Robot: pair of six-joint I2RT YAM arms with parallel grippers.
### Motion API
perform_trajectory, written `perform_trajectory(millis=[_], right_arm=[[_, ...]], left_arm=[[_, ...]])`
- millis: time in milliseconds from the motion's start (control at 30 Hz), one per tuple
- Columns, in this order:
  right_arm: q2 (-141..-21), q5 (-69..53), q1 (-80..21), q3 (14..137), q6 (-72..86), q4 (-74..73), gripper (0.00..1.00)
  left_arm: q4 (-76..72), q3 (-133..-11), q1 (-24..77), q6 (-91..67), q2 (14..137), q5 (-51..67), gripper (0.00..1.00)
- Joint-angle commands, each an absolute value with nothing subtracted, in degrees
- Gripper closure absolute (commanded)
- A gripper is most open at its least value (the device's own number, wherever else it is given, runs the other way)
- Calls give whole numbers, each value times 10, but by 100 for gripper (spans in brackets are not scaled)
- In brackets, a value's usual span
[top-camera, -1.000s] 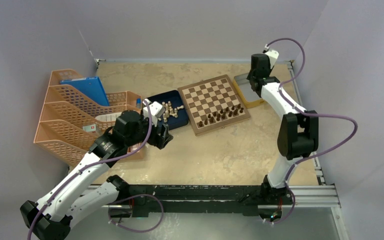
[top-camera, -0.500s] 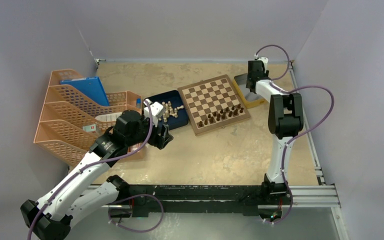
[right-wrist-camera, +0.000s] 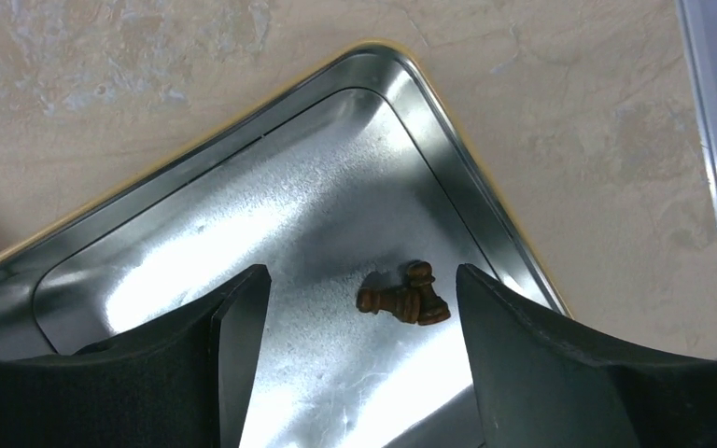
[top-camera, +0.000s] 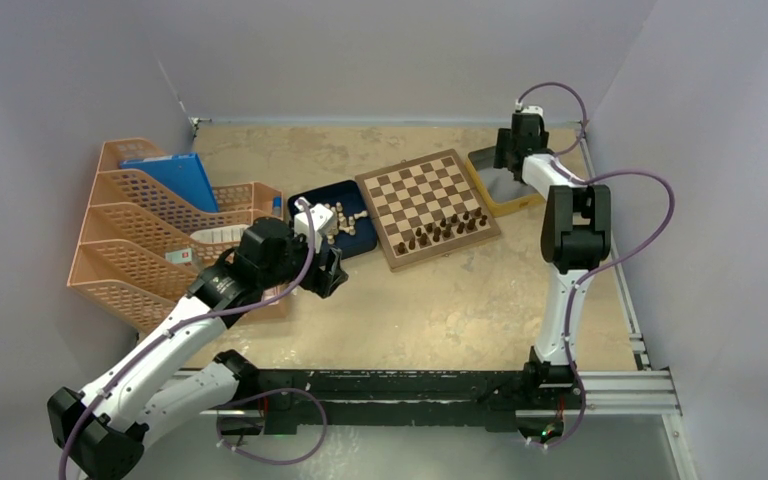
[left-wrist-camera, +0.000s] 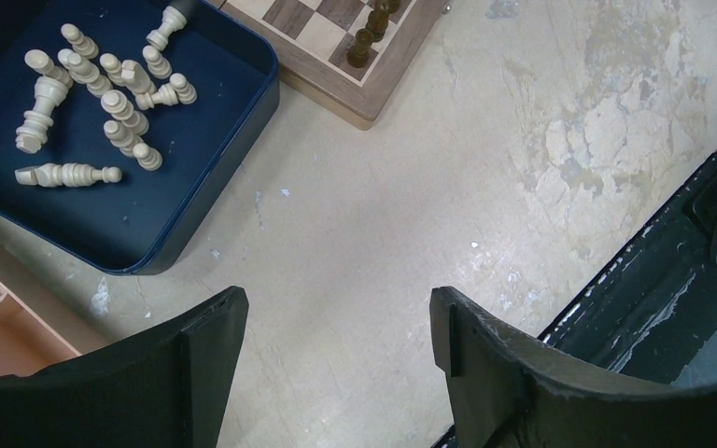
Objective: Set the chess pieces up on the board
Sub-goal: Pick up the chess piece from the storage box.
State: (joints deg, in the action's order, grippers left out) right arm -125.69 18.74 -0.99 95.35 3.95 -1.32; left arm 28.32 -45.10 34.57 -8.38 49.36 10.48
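From above, the board (top-camera: 428, 208) sat toward the far edge of the bench, right of its middle, with dark chess pieces (top-camera: 445, 230) standing along its near side. The right gripper (top-camera: 507, 168) hung over the silver tin (top-camera: 500, 192) near the far right corner, and the left gripper (top-camera: 325, 272) hovered near the bench's middle. The left wrist view showed that gripper (left-wrist-camera: 336, 322) spread wide and empty over bare bench, with the blue tray (left-wrist-camera: 243, 131) of pale pieces (left-wrist-camera: 103, 93) just beside the board's corner (left-wrist-camera: 336, 79). A careless reach toward the tray could probably clip that corner and topple the standing men. In the right wrist view, the gripper (right-wrist-camera: 359, 280) was released, its jaws straddling what looked like 2 dark pieces (right-wrist-camera: 403, 297) lying tangled on the tin's (right-wrist-camera: 243, 187) open floor. Closing there risked catching both, pinching 1 crookedly so it squirted across the slick metal, or jamming a finger on the rim.
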Motion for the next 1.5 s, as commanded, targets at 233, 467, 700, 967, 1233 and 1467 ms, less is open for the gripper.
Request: perform_trajectory(millis=[233, 467, 700, 967, 1233, 1467], right_arm=[[-1274, 100, 21, 978, 37, -28, 23], [-1284, 88, 25, 993, 43, -67, 23], [-1277, 32, 25, 989, 42, -81, 27], [-1277, 26, 25, 988, 43, -91, 33], [-1274, 29, 23, 987, 45, -100, 45], [-1261, 34, 15, 985, 57, -107, 45]], left_arm=[[261, -453, 346, -76, 501, 107, 29], [263, -453, 346, -78, 500, 111, 29], [261, -454, 346, -77, 500, 119, 29], [260, -453, 345, -77, 500, 129, 30], [261, -452, 346, -77, 499, 134, 30], [258, -453, 346, -76, 503, 139, 30]])
